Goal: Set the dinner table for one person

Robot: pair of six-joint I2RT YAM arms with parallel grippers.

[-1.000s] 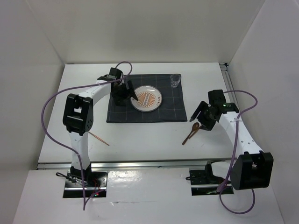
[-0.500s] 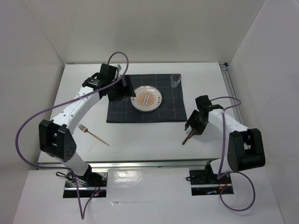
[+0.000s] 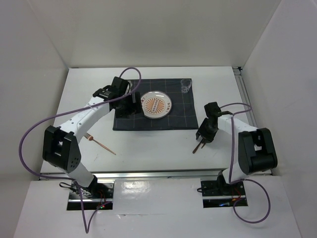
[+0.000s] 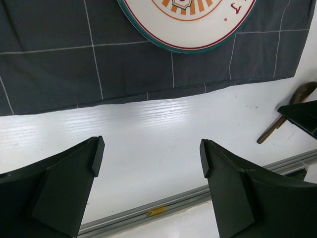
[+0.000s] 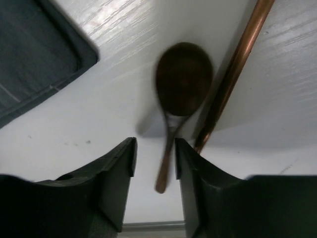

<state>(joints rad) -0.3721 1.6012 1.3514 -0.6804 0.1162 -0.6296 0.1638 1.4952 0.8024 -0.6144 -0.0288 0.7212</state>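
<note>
On the white dinner table (image 3: 148, 144) a dark wooden spoon (image 5: 184, 79) lies with its thin handle running down between the fingers of my right gripper (image 5: 154, 148). The jaws stand a little apart around the handle, not clamped on it. From above, my right gripper (image 3: 205, 133) sits low over the spoon (image 3: 199, 146), right of the cloth's near corner. My left gripper (image 4: 148, 156) is open wide and empty, hovering over the near edge of the dark grid-lined cloth (image 4: 74, 64). It (image 3: 130, 101) is just left of the orange-patterned plate (image 3: 156, 105).
A copper-coloured utensil handle (image 5: 233, 79) lies right beside the spoon. A small clear glass (image 3: 186, 85) stands at the cloth's far right corner. A copper fork (image 3: 99, 142) lies on the table's left, near the front. The table's metal front rail (image 4: 198, 196) runs below the left fingers.
My right gripper has dropped down and left onto the spoon, and its jaws have narrowed around the handle. The left arm has swung its elbow out to the left; its gripper stays open beside the plate.
</note>
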